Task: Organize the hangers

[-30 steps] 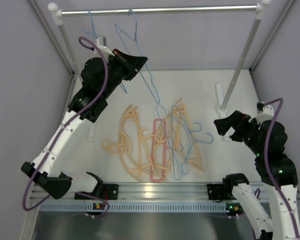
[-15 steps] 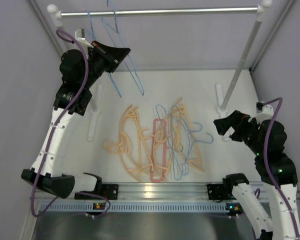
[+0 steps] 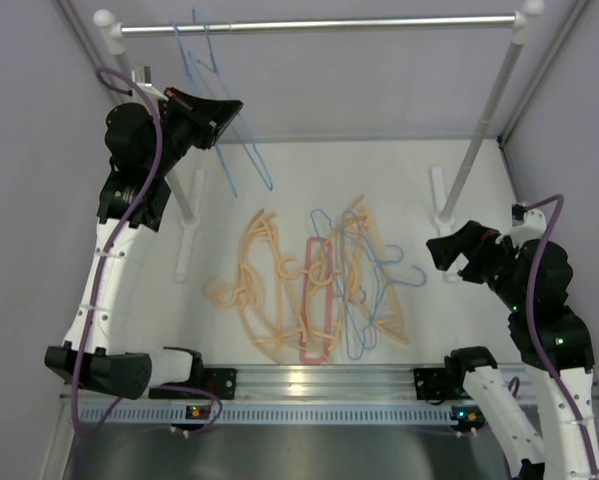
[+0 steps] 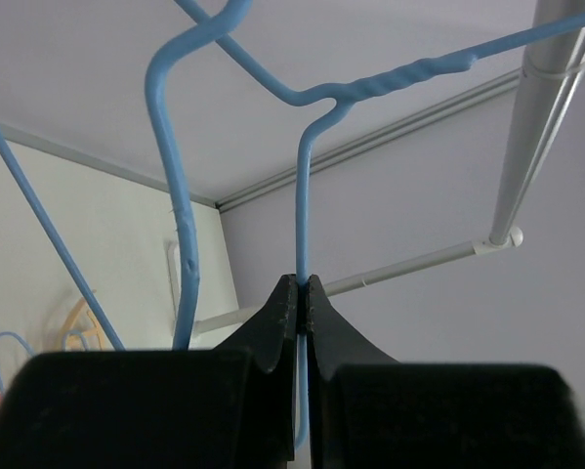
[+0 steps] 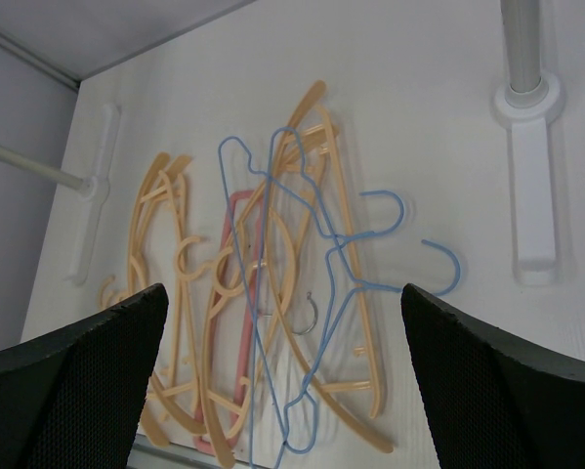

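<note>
Two pincers show here. The left pincer (image 4: 300,285) is up high at about 11 o'clock in the top view. It is squeezed tight on the thin wire of a light-blue hanger (image 4: 299,195) (the wrist view shows the wire pinched right between the black fingers (image 4: 272,322)). That hanger hangs down over the tabletop (image 3: 409,180). Its hook end reaches up by the silver rail (image 3: 319,20) at 12 o'clock, but I cannot tell if the hook is over the rail. A second light-blue hanger (image 4: 167,147) hangs just beside it, toward 9 o'clock. The rest lie flat in a messy pile in the middle of the tabletop. Several peach-orange hangers (image 3: 247,262) fill the 9 o'clock side of the pile, and more run through the 3 o'clock side. One pink-red hanger (image 3: 316,353) lies in the middle, stretched from 12 to 6 o'clock. Thin blue wire hangers (image 5: 455,264) lie over the peach ones on the 3 o'clock side, with hooks sticking out toward 3 o'clock. The right pincer (image 3: 457,258) is at about 3 o'clock, near the pile but not touching it. Its fingers are spread wide with nothing between them.
</note>
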`<state>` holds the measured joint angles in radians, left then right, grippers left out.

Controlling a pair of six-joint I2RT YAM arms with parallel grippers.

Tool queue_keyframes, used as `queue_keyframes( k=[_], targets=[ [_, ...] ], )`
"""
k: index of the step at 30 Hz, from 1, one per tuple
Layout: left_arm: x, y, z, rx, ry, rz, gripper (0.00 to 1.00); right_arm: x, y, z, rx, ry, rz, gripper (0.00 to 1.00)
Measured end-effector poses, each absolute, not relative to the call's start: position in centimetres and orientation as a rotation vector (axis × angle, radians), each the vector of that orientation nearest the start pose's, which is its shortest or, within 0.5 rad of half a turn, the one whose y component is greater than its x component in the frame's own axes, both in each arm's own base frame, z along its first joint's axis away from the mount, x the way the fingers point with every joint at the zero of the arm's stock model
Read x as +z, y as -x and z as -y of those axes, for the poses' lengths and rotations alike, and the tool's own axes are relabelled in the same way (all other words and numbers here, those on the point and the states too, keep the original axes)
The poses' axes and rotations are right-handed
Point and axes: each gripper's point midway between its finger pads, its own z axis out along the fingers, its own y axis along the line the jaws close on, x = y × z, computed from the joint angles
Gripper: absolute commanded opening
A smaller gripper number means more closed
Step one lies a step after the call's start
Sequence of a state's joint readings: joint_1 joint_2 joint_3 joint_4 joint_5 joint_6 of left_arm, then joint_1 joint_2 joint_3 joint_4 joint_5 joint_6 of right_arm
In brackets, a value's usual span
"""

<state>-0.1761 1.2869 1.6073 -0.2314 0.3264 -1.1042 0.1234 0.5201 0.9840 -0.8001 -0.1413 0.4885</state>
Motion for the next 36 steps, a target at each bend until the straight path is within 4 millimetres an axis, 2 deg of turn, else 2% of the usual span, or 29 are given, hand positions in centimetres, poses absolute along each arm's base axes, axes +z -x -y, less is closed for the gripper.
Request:
queue_keyframes(
  k=[7, 12, 18, 21, 22, 26, 36],
  targets=[
    [48.8, -36.6, 15.4, -1.260, 0.487, -1.583, 0.00, 29.2, -19.5, -6.9, 0.548, -0.255, -1.926, 0.99],
    [48.7, -36.3, 15.1, -1.267, 0.483, -1.575, 0.01, 29.2, -19.5, -6.9, 0.548, -0.254, -1.926, 0.99],
    [48.8, -35.6, 15.2, -1.276, 0.460, -1.570, 0.26, 29.2, -19.5, -6.9, 0.548, -0.255, -1.926, 0.99],
    [49.0, -34.8, 15.2, -1.277, 0.446, -1.562, 0.35, 29.2, -19.5, -6.9, 0.548, -0.255, -1.927, 0.99],
    [49.1, -34.4, 15.1, -1.278, 0.441, -1.557, 0.42, 29.2, -19.5, -6.9, 0.548, -0.255, -1.927, 0.99],
    [49.7, -33.0, 15.0, -1.280, 0.411, -1.535, 0.49, 29.2, -19.5, -6.9, 0.548, -0.254, -1.927, 0.99],
    [50.9, -29.3, 14.7, -1.263, 0.316, -1.496, 0.58, 29.1, -19.5, -7.0, 0.555, -0.250, -1.929, 0.99]
  ],
)
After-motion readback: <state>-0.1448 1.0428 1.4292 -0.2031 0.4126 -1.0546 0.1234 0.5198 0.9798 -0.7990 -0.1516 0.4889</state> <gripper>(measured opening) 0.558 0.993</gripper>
